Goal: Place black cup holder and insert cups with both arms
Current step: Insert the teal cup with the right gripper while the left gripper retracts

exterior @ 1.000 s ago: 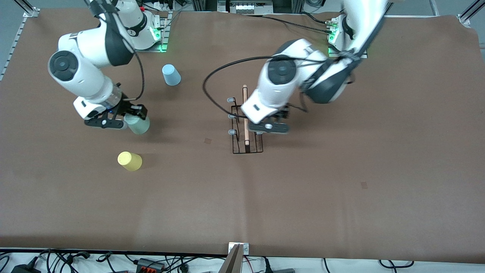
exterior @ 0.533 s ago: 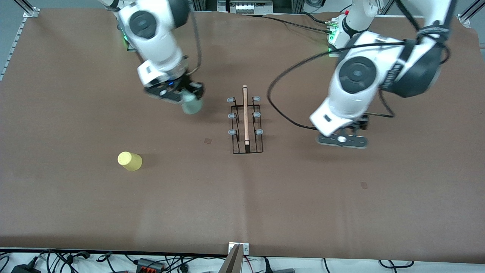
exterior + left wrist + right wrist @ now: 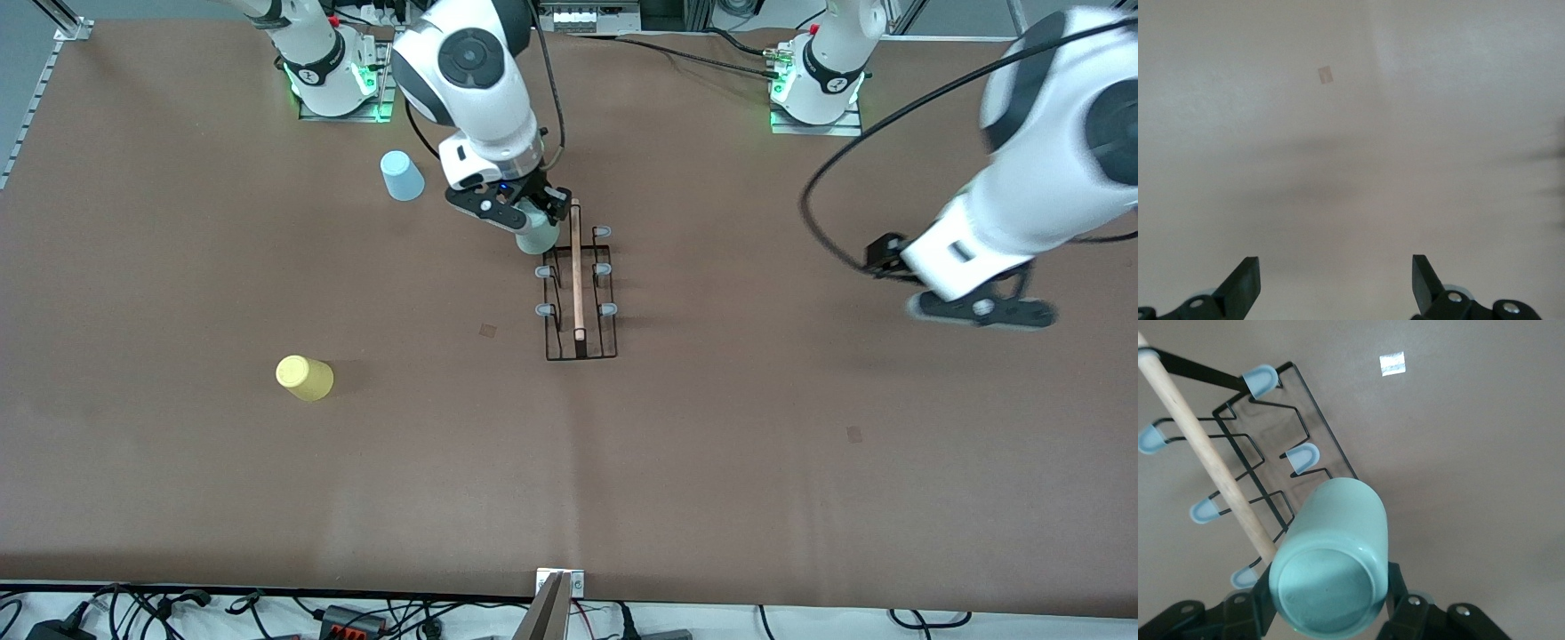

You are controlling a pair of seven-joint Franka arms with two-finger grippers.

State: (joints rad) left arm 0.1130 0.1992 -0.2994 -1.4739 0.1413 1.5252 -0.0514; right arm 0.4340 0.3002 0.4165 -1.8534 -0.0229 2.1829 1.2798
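Note:
The black cup holder (image 3: 578,302) stands mid-table, with its wooden rod (image 3: 576,267) on top. My right gripper (image 3: 520,213) is shut on the mint green cup (image 3: 537,236) and holds it over the holder's farthest peg on the right arm's side. In the right wrist view the cup (image 3: 1331,567) sits between the fingers, bottom toward the camera, beside the rod (image 3: 1201,447) and the light blue-tipped pegs (image 3: 1303,457). The light blue cup (image 3: 402,175) and the yellow cup (image 3: 304,377) stand upside down on the table. My left gripper (image 3: 982,311) is open and empty (image 3: 1335,287) over bare table.
The brown table cover (image 3: 711,462) has small tape marks (image 3: 488,330) near the holder and nearer the front camera (image 3: 853,434). Cables and plugs lie along the table's front edge (image 3: 356,613). The arm bases (image 3: 813,80) stand along the back.
My right gripper has carried the mint green cup from near the yellow cup to the holder. My left gripper has left the holder and moved toward the left arm's end of the table.

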